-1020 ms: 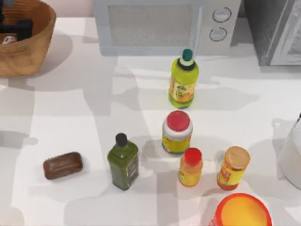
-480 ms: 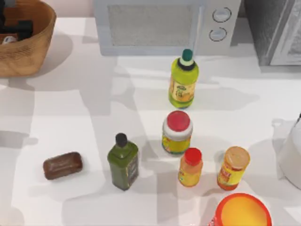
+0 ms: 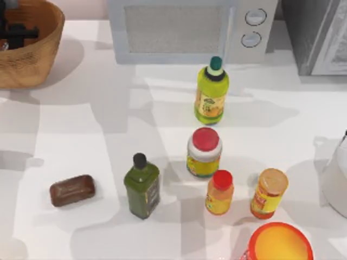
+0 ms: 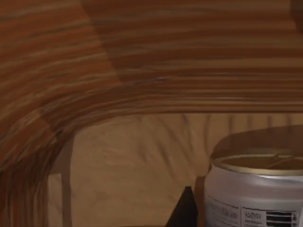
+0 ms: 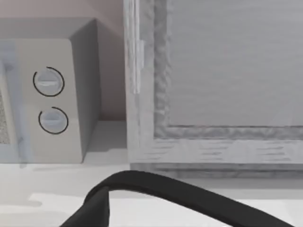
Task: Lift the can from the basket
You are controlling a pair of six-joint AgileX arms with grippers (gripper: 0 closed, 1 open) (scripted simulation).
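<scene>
The woven orange-brown basket (image 3: pixel 38 51) stands at the table's far left corner. My left gripper (image 3: pixel 17 35) is down inside it, a dark shape against the wicker. In the left wrist view the can (image 4: pixel 255 189) stands upright and very close on the basket's floor, with a pale gold rim and a white printed side. The ribbed basket wall (image 4: pixel 142 61) curves behind it. My right arm is off at the right side, and its wrist camera faces the grey framed cabinet.
On the table stand a green-capped yellow bottle (image 3: pixel 211 92), a red-lidded jar (image 3: pixel 204 153), a dark green bottle (image 3: pixel 142 185), an orange bottle (image 3: pixel 219 192), an orange jar (image 3: pixel 269 193) and a brown block (image 3: pixel 72 190). The microwave (image 3: pixel 190 30) lines the back edge.
Inside the basket my left gripper has shifted slightly and its outline from above has narrowed. Nothing on the table has moved.
</scene>
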